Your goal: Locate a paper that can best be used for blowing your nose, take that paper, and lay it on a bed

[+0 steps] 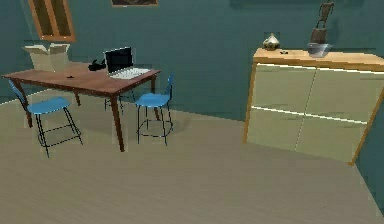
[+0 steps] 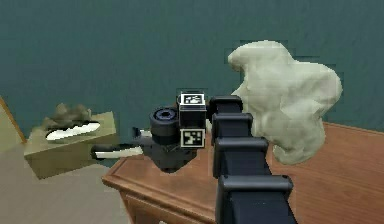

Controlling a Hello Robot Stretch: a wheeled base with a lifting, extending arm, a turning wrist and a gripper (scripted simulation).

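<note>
Table: brown wood, set at the left before a teal wall. A laptop and a box are placed on it. Blue chairs are drawn up: left chair, right chair. Cabinet: pale, stood at the right, topped by a vase and a statue.

You have a teal wall, a red-brown tabletop, blue chairs and a cream cabinet. The arm is black, its squares white with black marks; the box is tan, the lump off-white.
</note>
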